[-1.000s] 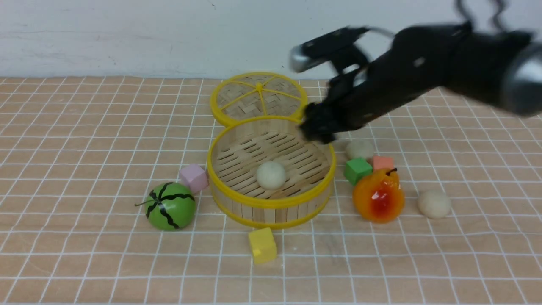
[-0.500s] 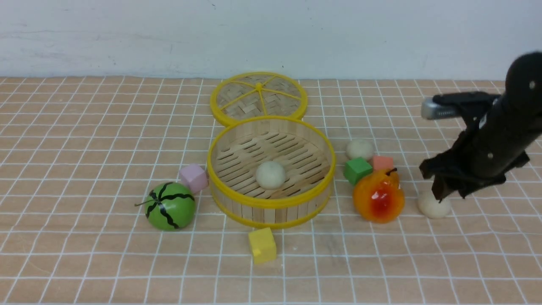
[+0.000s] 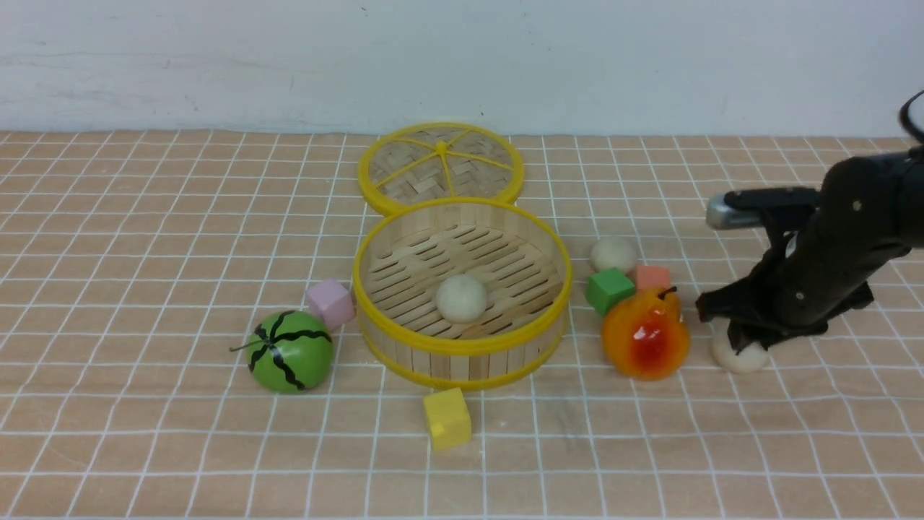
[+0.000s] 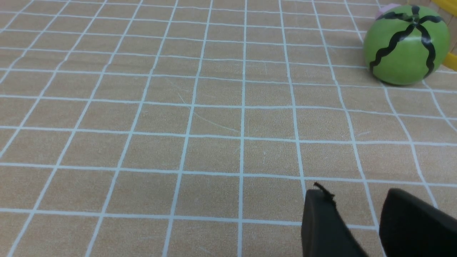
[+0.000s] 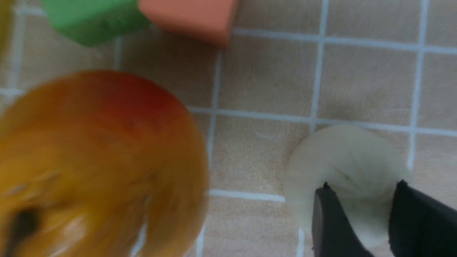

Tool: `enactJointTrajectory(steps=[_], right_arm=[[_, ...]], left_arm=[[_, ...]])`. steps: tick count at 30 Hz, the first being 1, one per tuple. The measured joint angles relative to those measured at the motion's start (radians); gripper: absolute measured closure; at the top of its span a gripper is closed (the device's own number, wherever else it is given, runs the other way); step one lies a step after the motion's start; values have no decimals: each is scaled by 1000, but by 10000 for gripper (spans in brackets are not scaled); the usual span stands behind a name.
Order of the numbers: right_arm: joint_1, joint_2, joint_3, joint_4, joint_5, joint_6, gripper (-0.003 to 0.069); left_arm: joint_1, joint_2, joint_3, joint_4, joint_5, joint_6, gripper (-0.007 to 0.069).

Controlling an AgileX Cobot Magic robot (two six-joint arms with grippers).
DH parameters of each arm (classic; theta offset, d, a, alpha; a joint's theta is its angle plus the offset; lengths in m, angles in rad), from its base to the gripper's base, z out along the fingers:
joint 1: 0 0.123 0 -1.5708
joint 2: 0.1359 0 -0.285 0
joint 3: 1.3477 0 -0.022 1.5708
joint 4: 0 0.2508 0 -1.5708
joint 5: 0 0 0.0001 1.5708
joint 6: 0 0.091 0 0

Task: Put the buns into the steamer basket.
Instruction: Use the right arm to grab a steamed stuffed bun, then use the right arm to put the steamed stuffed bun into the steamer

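Observation:
The steamer basket stands mid-table with one bun on its slatted floor. A second bun lies right of the basket, behind the cubes. The third bun lies on the table right of the pear. My right gripper is down on top of it. In the right wrist view the two black fingers straddle this bun with a gap between them, and the right gripper looks open. My left gripper is open and empty above bare table; it does not show in the front view.
An orange-red pear sits just left of the right gripper. A green cube and a salmon cube lie behind it. The woven lid lies behind the basket. A watermelon ball, pink cube and yellow cube lie nearby.
My right arm swung from above the basket's far rim to the right, then came down onto the bun right of the pear. The buns and other objects have not moved.

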Motion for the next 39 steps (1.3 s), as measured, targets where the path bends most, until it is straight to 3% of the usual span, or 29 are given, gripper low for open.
enactJointTrajectory(steps=[4, 10, 19, 23, 32, 39], right_arm=[[0, 18, 0, 0, -12, 7, 480], [0, 10, -6, -3, 5, 22, 652], [47, -40, -190, -7, 180, 29, 655], [144, -43, -379, -3, 246, 29, 655], [353, 43, -512, 43, 190, 29, 655], [400, 193, -513, 31, 167, 29, 654]], left_arm=[[0, 0, 0, 0, 0, 0, 386], [0, 0, 0, 0, 0, 0, 386], [0, 0, 0, 0, 0, 0, 386], [0, 0, 0, 0, 0, 0, 386], [0, 0, 0, 0, 0, 0, 386], [0, 0, 0, 0, 0, 0, 386]])
